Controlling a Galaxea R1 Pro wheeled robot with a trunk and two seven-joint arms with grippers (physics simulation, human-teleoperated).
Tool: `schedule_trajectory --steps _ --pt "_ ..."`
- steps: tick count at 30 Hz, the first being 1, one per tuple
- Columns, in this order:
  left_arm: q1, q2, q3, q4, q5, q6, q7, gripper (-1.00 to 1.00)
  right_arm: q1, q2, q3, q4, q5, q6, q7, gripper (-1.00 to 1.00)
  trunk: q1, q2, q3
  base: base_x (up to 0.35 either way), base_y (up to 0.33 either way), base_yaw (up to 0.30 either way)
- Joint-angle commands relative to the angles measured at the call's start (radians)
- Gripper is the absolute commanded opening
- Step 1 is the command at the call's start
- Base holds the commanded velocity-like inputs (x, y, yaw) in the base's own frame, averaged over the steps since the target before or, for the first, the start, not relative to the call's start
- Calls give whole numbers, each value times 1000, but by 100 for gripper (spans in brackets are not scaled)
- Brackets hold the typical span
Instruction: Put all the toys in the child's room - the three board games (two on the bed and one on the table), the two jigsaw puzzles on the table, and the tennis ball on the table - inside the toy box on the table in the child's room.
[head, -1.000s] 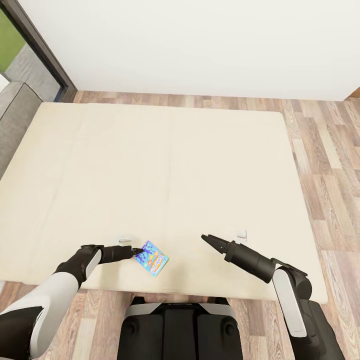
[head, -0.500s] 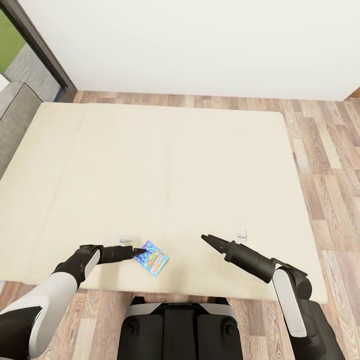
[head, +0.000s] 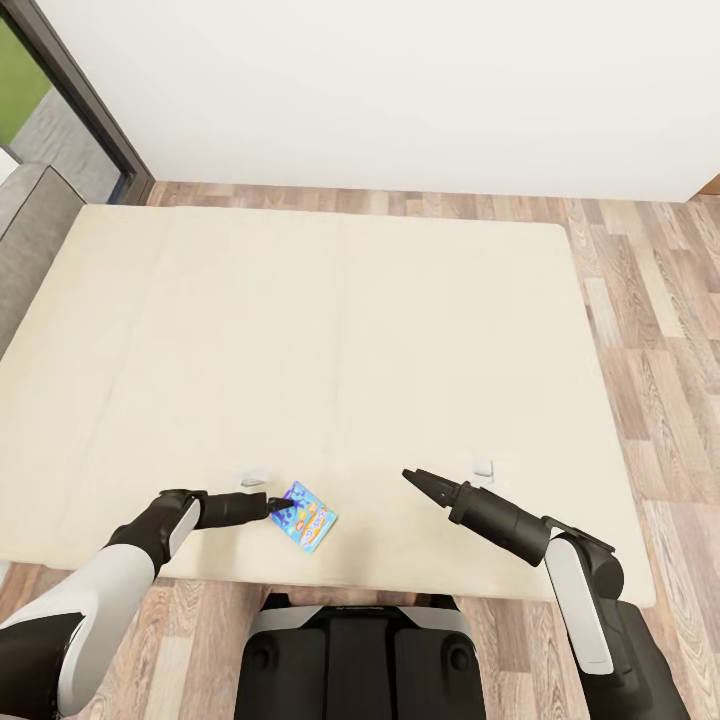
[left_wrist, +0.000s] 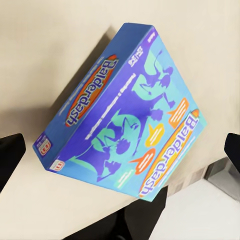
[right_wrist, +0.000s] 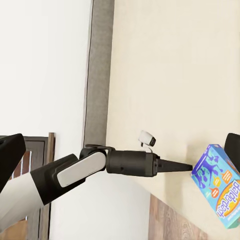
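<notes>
Your left gripper (head: 281, 504) sits low over the near edge of the bed (head: 330, 330), fingertips at the corner of the Balderdash board game (head: 304, 516). In the head view the tips read as drawn together to a point, while the left wrist view shows dark finger ends wide apart at either side of the box (left_wrist: 125, 125); whether this gripper is open or closed cannot be told. No grasp on the box is visible.

The game is a blue box with purple figures and orange and white lettering. It lies flat on the cream mattress, just ahead of your left fingertips and turned at an angle to the bed's edge. In the right wrist view the same box (right_wrist: 219, 192) sits just beyond the tip of the left gripper (right_wrist: 187, 166).

Your right gripper (head: 411, 475) hangs above the mattress, well apart from the game, pointing toward it from the other side. Its fingers are open, wide apart, and hold nothing.

Two small white cameras are mounted on your grippers: one on the left, one (head: 484, 467) on the right.

The wood floor (head: 660, 330) surrounds the bed.
</notes>
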Motion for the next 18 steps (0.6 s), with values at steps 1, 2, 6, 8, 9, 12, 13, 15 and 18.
schedule_trajectory --steps 1,2,6,8,9,12,13,15,18 --pt "0 -1 7 0 -2 10 -4 100 0 1 -2 0 0 5 3 100 1 -1 -1 0 0 0" --pt "0 -1 7 0 -1 11 -3 100 0 1 -2 0 0 5 3 100 1 -1 -1 0 0 0" --pt "0 -1 6 0 -3 14 0 100 0 1 -1 -1 0 5 2 100 1 -1 -1 0 0 0" --pt "0 -2 4 0 -4 14 4 100 0 1 -1 0 0 5 2 100 1 -1 -1 0 -37 0" --pt "0 -2 3 0 -5 14 5 100 0 1 -1 0 0 5 2 100 1 -1 -1 0 -77 0" --pt "0 -2 2 -1 -5 15 9 100 0 1 -1 0 0 5 2 100 1 -1 -1 0 -100 0" --pt "0 -2 2 -1 -5 14 10 100 0 1 -1 0 0 5 2 100 1 -1 -1 0 -57 0" --pt "0 -2 2 -1 -6 13 12 100 0 1 -1 0 0 5 2 100 1 -1 -1 0 -38 0" --pt "0 -3 0 -2 -6 11 13 100 0 1 -2 0 0 6 2 100 1 -1 -1 0 -15 0"
